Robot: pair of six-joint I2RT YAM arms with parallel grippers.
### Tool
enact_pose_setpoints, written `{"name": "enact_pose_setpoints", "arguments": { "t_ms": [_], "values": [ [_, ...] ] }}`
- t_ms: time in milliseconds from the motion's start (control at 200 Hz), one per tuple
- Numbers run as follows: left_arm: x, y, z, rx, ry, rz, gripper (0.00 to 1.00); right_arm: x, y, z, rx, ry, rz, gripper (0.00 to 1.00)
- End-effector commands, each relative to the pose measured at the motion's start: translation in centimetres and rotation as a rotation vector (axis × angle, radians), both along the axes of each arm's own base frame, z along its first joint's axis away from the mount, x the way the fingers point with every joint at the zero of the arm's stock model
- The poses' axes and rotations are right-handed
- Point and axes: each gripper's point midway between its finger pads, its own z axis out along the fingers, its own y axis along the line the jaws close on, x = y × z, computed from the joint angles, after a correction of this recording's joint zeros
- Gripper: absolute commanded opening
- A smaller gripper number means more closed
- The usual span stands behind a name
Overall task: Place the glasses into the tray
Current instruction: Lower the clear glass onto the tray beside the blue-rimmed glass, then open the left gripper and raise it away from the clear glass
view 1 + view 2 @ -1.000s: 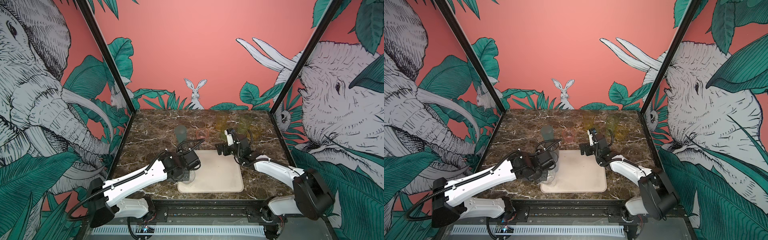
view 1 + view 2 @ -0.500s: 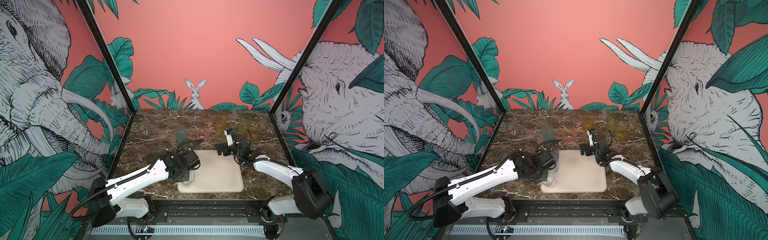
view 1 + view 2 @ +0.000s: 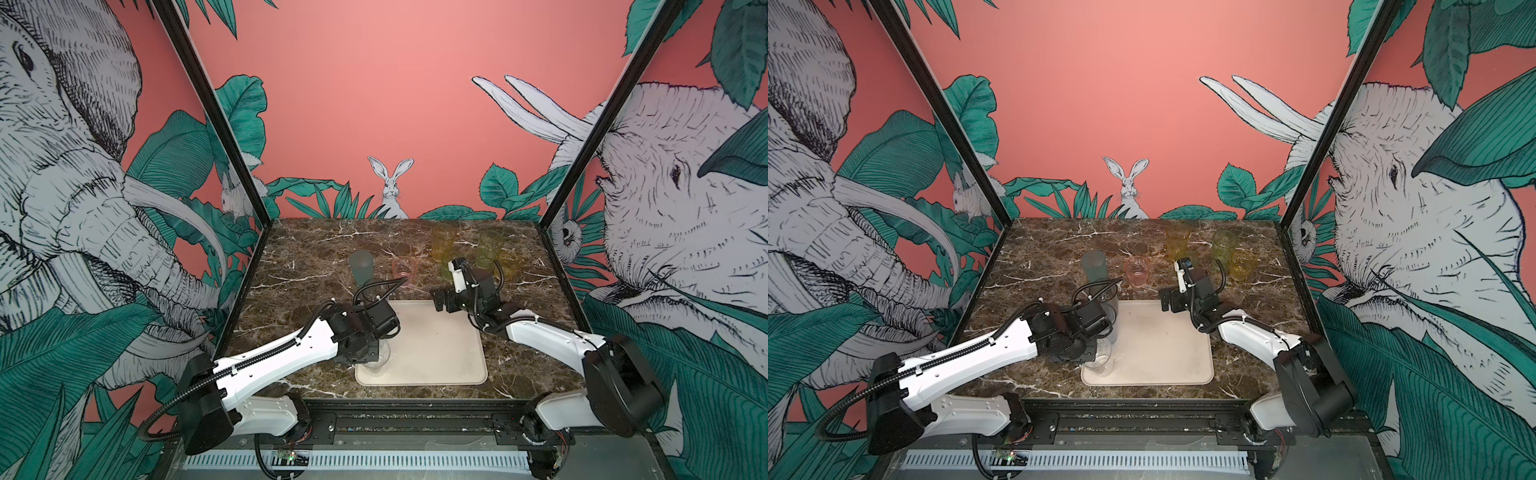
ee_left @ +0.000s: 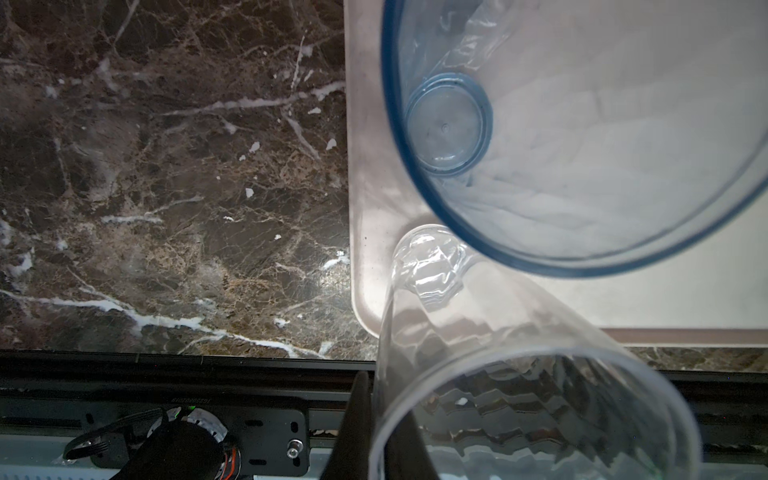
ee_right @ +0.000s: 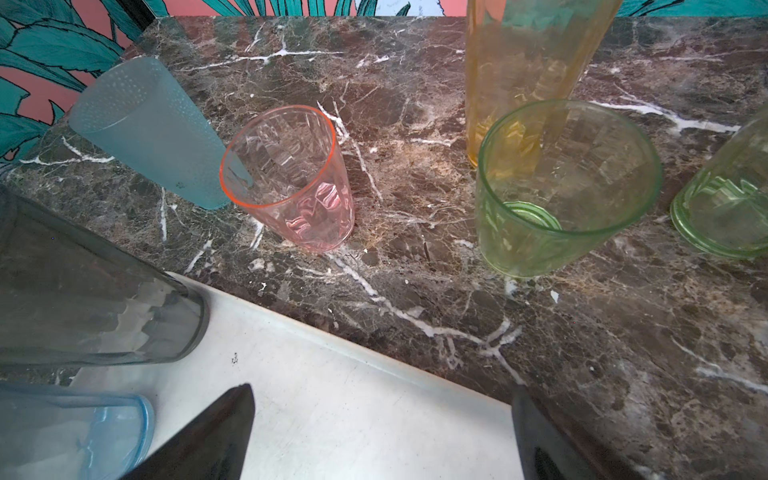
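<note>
The clear glass [image 4: 498, 332] is still clamped by the left gripper [image 4: 380, 403] at the near-left corner of the tray [image 3: 436, 353]; the right gripper [image 5: 382, 395] is still held wide, empty.

**Two tumblers on the tray, five on the marble**

The right gripper [image 5: 382, 390] hangs with its dark fingers [image 5: 216, 436] spread wide above the cream tray [image 5: 291, 353]. At the tray's corner stand a smoky grey tumbler [image 5: 91, 299] and a blue tumbler [image 5: 70, 432], both cut off by the frame. Beyond the rim, upright on the marble tabletop [image 5: 623, 332], are a frosted teal tumbler [image 5: 149, 129], a pink tumbler [image 5: 291, 178] just beside it, a tall amber tumbler [image 5: 519, 75], a green tumbler [image 5: 561, 187] in front of the amber one, and a second green tumbler [image 5: 723, 208] at the frame's edge
</note>
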Motion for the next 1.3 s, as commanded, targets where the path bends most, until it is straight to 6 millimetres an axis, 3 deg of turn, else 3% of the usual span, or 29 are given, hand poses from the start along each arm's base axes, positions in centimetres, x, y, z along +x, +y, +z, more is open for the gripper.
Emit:
{"name": "enact_pose_setpoints", "arguments": {
  "t_ms": [0, 330, 620, 910, 1295],
  "values": [
    [0.0, 0.4, -0.7, 0.02, 0.012, 0.014, 0.0, 0.6, 0.6, 0.9, 0.011, -0.028, 0.008, 0.99],
    [0.4, 0.6, 0.7, 0.019, -0.015, 0.007, 0.22, 0.6, 0.6, 1.0, 0.013, -0.029, 0.007, 0.99],
    [0.9, 0.4, 2.2, -0.006, -0.041, -0.002, 0.32, 0.5, 0.6, 1.0, 0.013, -0.029, 0.008, 0.99],
    [2.4, 1.0, 5.8, -0.008, -0.112, -0.017, 0.43, 0.5, 0.6, 1.2, 0.015, -0.033, 0.007, 0.99],
    [5.2, 3.6, 11.3, -0.033, -0.329, 0.03, 0.53, 0.1, 0.6, 2.4, 0.034, -0.048, 0.019, 0.99]
  ]
}}
